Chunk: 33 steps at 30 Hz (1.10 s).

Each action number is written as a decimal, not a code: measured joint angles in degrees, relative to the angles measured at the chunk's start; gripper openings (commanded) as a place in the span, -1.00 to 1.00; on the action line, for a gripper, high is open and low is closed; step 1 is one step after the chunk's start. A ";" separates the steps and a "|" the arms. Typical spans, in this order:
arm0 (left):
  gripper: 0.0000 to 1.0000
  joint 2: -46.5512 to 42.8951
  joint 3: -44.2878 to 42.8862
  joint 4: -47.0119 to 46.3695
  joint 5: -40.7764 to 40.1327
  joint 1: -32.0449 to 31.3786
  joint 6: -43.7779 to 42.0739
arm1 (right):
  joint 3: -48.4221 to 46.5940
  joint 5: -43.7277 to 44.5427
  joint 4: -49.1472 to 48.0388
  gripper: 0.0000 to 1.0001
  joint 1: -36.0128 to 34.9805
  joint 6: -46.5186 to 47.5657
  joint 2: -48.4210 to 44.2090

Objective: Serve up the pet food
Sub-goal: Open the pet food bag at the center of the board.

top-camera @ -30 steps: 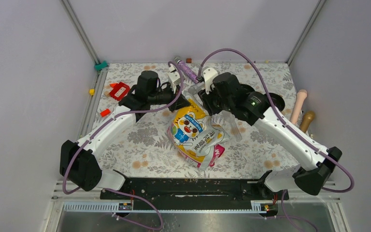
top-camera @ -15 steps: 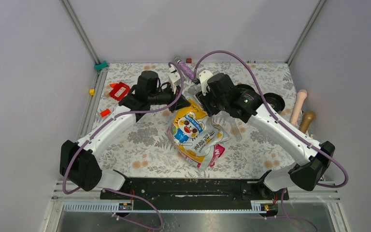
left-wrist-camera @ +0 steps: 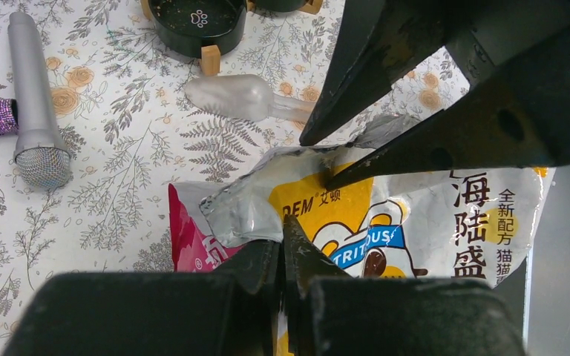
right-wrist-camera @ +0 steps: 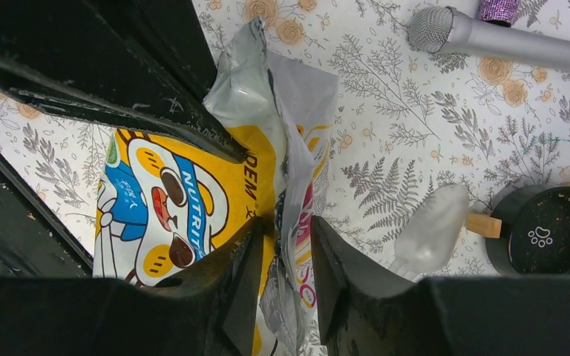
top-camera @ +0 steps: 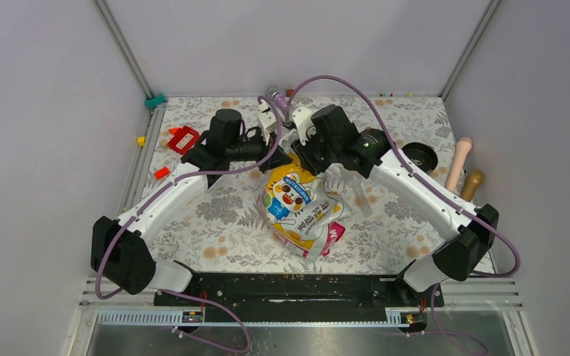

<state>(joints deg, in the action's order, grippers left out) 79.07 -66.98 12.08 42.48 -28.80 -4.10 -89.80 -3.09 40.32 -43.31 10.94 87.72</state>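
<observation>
Pet food bag: one (left gripper pinching edge)

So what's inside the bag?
At the open top of the bag only shiny silver lining shows. No food can be seen: the bag's sides are folded together and cover whatever lies deeper in.

Floral-patterned counter carries: pet food bag at centre; clear scoop and black bowl to its right; silver microphone upper centre; red block upper left.
</observation>
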 measured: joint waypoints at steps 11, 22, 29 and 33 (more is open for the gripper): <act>-1.00 -0.26 0.07 0.04 0.35 -0.24 -0.87 | 4.61 0.00 -2.54 -0.22 0.11 -1.62 -5.97; -1.00 -0.26 0.09 0.04 1.07 -0.24 -2.10 | 7.34 -0.63 -5.73 -0.21 1.36 -3.32 -14.43; -1.00 -0.28 0.09 0.26 1.40 -0.24 -3.26 | 7.26 -0.85 -4.81 -0.23 2.14 -3.04 -8.22; -1.00 -0.39 0.35 0.37 1.42 -0.24 -4.44 | 7.15 -1.03 -4.74 -0.24 2.21 -2.95 -7.23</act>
<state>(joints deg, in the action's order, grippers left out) 78.67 -66.63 12.45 43.90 -29.04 -8.54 -82.65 -4.12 35.57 -41.10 7.99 80.49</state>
